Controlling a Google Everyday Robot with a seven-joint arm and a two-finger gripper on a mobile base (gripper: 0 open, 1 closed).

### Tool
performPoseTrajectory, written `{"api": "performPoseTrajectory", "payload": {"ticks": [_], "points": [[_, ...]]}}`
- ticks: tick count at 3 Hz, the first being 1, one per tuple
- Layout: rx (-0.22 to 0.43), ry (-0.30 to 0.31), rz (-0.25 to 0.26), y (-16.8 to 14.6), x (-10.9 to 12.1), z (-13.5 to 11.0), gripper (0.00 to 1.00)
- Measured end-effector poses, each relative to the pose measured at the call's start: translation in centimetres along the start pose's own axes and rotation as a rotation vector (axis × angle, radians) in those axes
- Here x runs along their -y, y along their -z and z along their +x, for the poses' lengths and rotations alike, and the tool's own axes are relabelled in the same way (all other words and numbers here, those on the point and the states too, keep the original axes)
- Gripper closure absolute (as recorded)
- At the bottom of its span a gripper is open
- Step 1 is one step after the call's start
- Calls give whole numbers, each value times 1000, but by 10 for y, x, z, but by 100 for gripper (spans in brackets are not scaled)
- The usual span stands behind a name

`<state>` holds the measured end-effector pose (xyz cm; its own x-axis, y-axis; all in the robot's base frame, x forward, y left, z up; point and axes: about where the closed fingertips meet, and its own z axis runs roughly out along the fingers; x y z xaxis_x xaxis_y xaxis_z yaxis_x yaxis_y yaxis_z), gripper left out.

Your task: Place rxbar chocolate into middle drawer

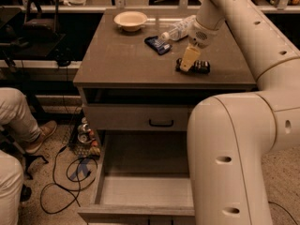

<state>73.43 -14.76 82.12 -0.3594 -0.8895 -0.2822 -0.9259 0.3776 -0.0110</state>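
In the camera view, the claw (185, 67) is down on the table (117, 64), its tip at the left end of the rxbar chocolate (200, 67). The bar lies flat near the table's front right edge. Whether the claw is apart, together or clamped on the bar cannot be told. Just behind the claw a clear plastic bottle (177, 30) lies on its side. Left of it and a little further forward is a blue-and-white snack packet (157, 44), and further back-left stands a pale bowl (130, 19). Below the claw, under the table top, a shallow drawer with a black handle (161, 123) is closed. Lower still the middle drawer (140, 191) is pulled out, its grey floor bare. Far left of the claw, a person's leg and brown shoe (41, 135) show beside cables (63, 182) on the floor.
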Motion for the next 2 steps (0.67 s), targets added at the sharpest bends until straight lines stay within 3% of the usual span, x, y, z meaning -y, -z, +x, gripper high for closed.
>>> {"api": "performPoseTrajectory", "payload": {"ticks": [1, 2], "points": [[4, -8, 12, 4, 2, 5, 100], [58, -40, 117, 50, -2, 30, 100]]}}
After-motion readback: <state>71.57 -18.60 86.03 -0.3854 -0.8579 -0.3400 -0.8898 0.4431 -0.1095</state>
